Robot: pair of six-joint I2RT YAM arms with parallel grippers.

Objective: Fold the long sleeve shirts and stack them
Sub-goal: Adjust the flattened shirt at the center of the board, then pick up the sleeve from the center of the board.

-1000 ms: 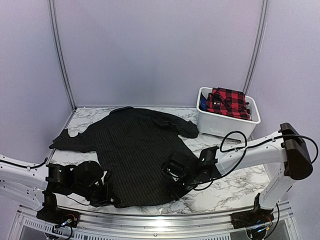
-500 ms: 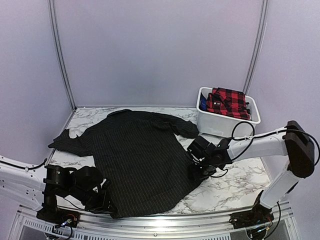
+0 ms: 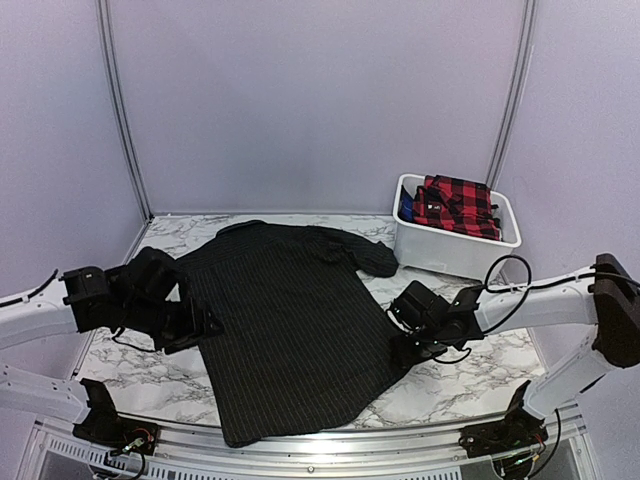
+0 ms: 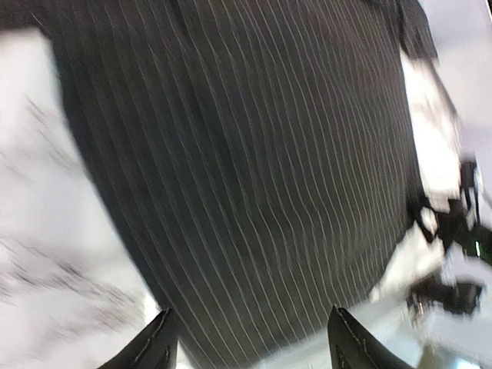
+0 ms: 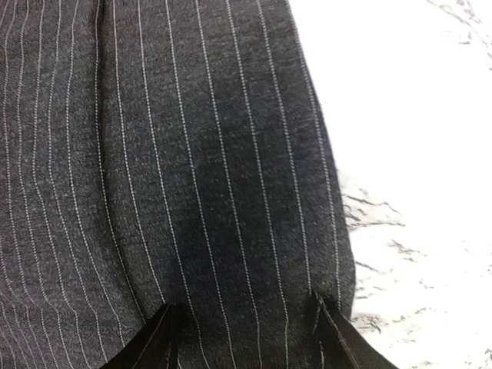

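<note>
A black long sleeve shirt (image 3: 290, 320) with fine pale pinstripes lies spread flat on the marble table (image 3: 470, 385), collar at the far side. My left gripper (image 3: 203, 325) hovers open over the shirt's left side. In the left wrist view the left gripper (image 4: 250, 342) has only striped cloth (image 4: 254, 154) far below its spread fingertips. My right gripper (image 3: 402, 345) sits low at the shirt's right edge. The right gripper (image 5: 246, 334) stands open close over flat cloth (image 5: 192, 154), gripping nothing. A red-and-black plaid shirt (image 3: 458, 205) lies in the bin.
The white plastic bin (image 3: 440, 258) stands at the back right of the table. The shirt's right sleeve (image 3: 365, 257) lies folded across toward the bin. The left arm (image 3: 110, 300) covers the shirt's left sleeve area. Grey walls close in the back and sides.
The left gripper let go of the shirt's near-left hem, opened, and rose back toward the shirt's left side. The right gripper moved right to the shirt's right edge.
</note>
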